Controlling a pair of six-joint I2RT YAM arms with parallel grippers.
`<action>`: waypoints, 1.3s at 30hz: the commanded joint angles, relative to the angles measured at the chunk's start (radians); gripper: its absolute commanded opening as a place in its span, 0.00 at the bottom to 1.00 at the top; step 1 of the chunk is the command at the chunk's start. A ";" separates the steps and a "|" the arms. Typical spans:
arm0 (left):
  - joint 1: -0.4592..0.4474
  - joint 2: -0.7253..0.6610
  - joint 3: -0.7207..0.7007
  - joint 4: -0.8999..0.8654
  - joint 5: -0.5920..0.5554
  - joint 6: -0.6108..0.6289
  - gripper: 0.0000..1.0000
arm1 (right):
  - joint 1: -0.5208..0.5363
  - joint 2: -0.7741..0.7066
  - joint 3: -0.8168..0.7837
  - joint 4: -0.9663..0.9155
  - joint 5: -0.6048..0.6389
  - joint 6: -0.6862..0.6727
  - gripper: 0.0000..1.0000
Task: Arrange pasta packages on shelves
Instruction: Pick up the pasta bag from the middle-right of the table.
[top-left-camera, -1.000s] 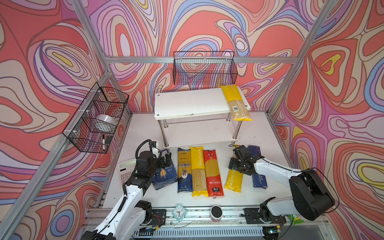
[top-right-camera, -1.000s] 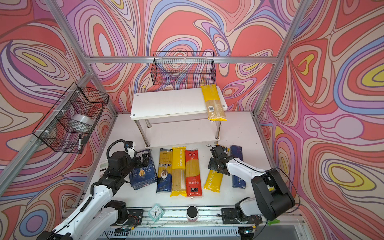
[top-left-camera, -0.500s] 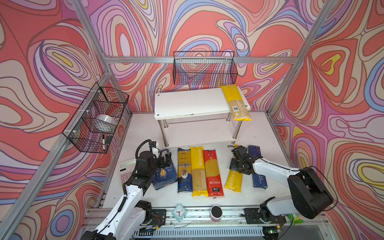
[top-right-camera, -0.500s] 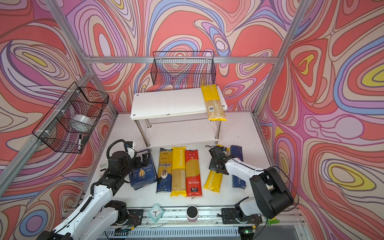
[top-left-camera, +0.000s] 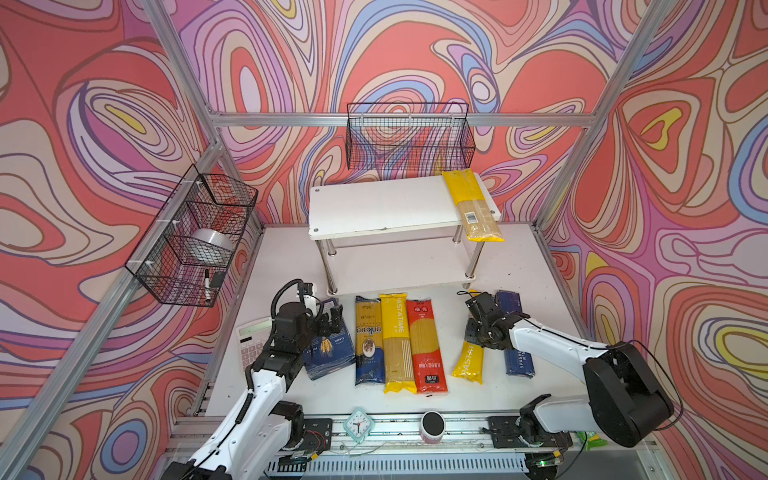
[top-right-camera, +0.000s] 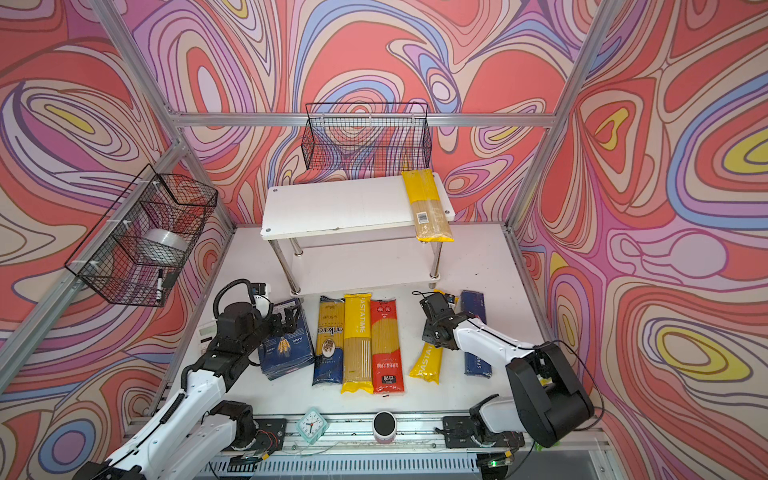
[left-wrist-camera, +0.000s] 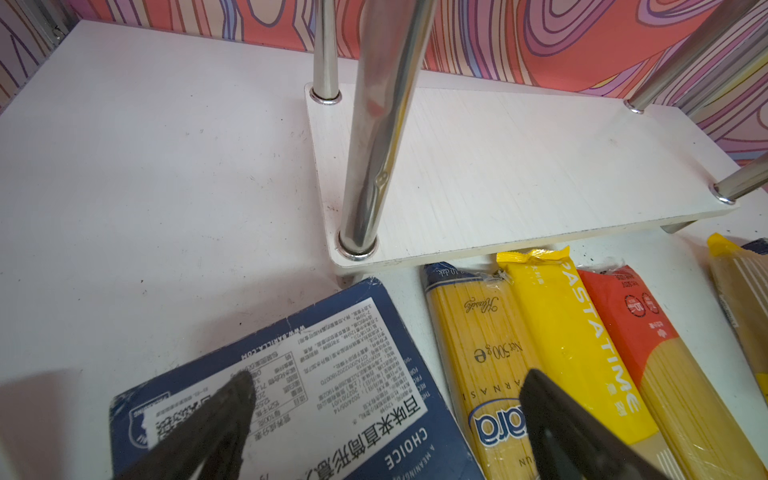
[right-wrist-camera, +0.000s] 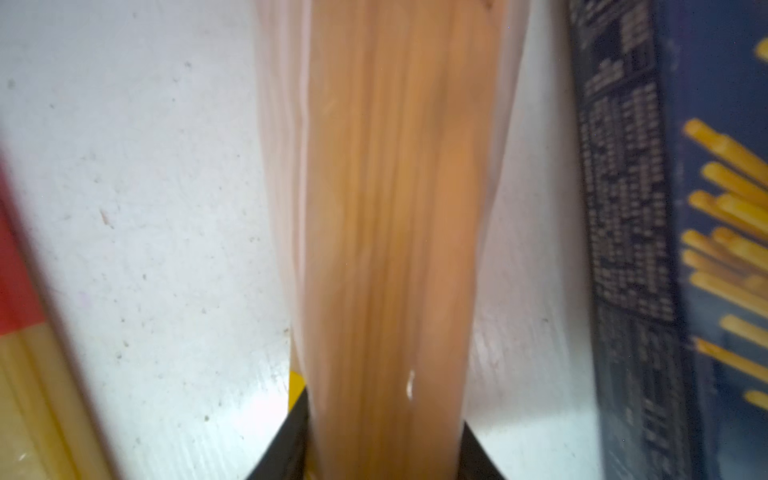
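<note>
Right fingers (right-wrist-camera: 286, 449) were pinched on the yellow PASTATIME pack (top-left-camera: 469, 363), one on each long side, gripping across its width past mid-length toward the far end. The pack lay on the desk (top-left-camera: 519, 257), no lift-off evident. Its long axis ran front-to-back with a slight slant, far tip toward the rack (top-left-camera: 386, 208). Narrow blue box (top-left-camera: 517, 332) sat just beside it on the outer side; red bag (top-left-camera: 426, 345) sat apart on the inner side. Left fingers (left-wrist-camera: 224, 415) were spread wide over the wide blue box (left-wrist-camera: 332, 353), holding nothing. Right arm was clearly nearer this pack. The top board carried one barcode pack (top-left-camera: 473, 208) at its right end, overhanging the front edge; the lower board (top-left-camera: 395, 270) was bare. My read: lift, carry forward with the axis unchanged, and mind the chrome leg (top-left-camera: 478, 257).
</note>
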 joint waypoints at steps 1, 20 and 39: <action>-0.008 0.000 -0.012 0.013 -0.001 -0.010 1.00 | 0.007 -0.014 -0.015 -0.052 -0.011 -0.008 0.33; -0.008 0.000 -0.012 0.013 -0.008 -0.013 1.00 | 0.017 -0.161 0.162 -0.154 -0.157 -0.088 0.16; -0.008 0.002 -0.011 0.016 0.006 -0.010 1.00 | 0.245 -0.146 0.380 -0.024 -0.370 -0.219 0.15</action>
